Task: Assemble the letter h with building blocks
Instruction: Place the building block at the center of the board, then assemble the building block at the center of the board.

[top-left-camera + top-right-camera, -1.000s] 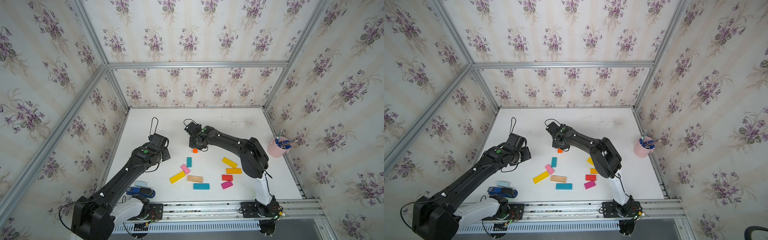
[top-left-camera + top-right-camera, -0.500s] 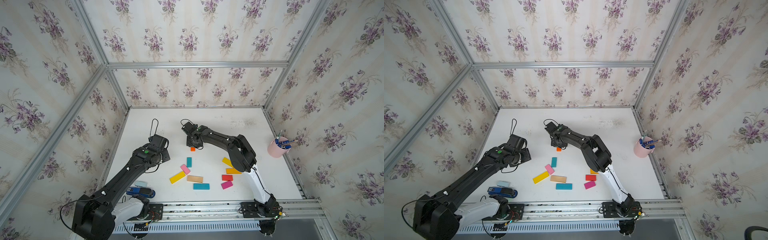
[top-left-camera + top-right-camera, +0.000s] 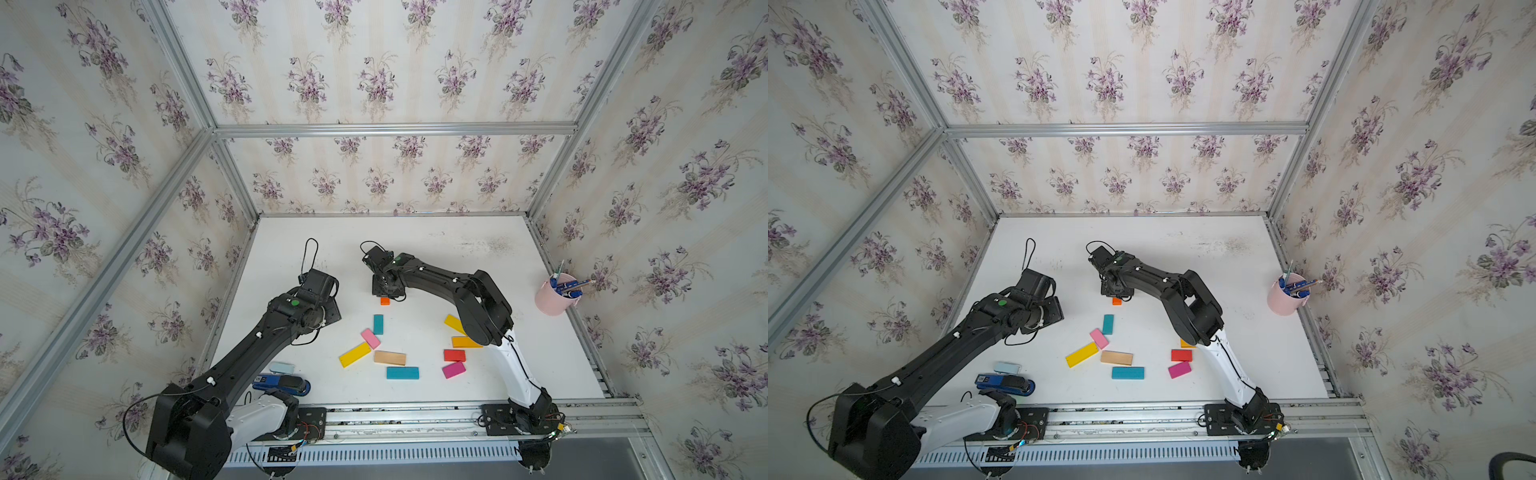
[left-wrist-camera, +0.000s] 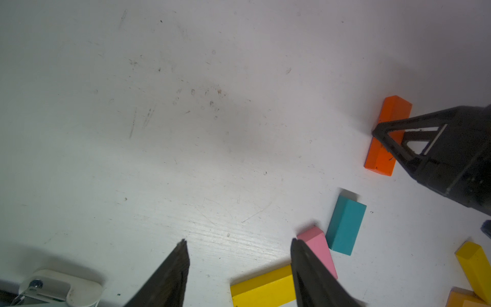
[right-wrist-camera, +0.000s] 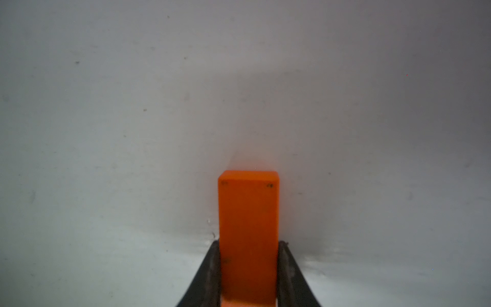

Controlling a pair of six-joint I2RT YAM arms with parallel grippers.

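Barely begun, it seemed: the right gripper was closed on the short orange block, which lay flat on the table between its jaws, perhaps the first piece of the letter h. The other building blocks lay scattered and unjoined in front of it. The left gripper hung open and empty just beside them.

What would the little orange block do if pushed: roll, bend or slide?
The small orange rectangular block looks hard, likely painted wood, so it probably won't bend. Its flat faces suggest sliding, not rolling. It looks small and likely light; the right gripper clamps its sides.
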